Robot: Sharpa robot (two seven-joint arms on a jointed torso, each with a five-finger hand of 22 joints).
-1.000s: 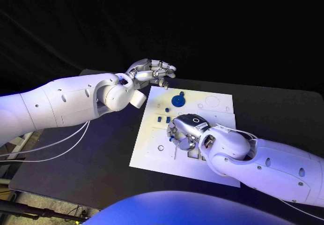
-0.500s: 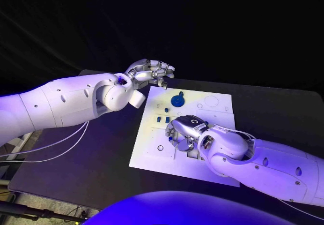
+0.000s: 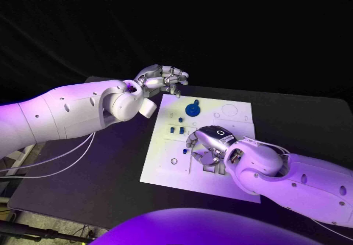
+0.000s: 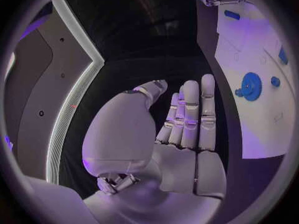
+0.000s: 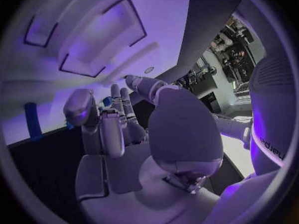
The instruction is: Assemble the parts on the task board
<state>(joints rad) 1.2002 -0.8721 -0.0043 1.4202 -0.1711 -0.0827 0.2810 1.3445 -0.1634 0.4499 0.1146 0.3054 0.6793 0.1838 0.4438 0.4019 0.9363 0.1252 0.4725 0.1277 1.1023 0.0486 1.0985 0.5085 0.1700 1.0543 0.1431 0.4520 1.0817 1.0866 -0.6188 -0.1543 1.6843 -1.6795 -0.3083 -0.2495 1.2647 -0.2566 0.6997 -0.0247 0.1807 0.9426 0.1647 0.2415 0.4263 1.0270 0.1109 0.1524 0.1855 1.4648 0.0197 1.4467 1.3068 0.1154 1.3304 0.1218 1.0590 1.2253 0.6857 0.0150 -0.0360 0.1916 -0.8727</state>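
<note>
Blue parts, several, on the white task board (image 3: pixel 166 163) at mid-table. Item one: a blue gear (image 3: pixel 193 108) standing in the board's far half, a small round piece (image 3: pixel 181 120) just beside it. Item two: two short upright pegs (image 3: pixel 177 129) near the board's middle. Item three: a small blue piece (image 3: pixel 184 151) just off the fingertips of the right hand (image 3: pixel 208 147), on the side toward the board's left edge. It is too small to tell its long axis.

Right hand: low over the board's centre, fingers curled downward; the right wrist view shows them partly bent with nothing visibly between them (whether they touch the board I cannot tell).

Left hand (image 3: pixel 161 78): raised beyond the board's far left corner, well apart from that small piece, fingers extended side by side, holding nothing.

Judgement: the right hand is much the nearer to that small piece, having just set it down, and is moving away toward the board's right edge.

Black table (image 3: pixel 88 173) beneath all.
</note>
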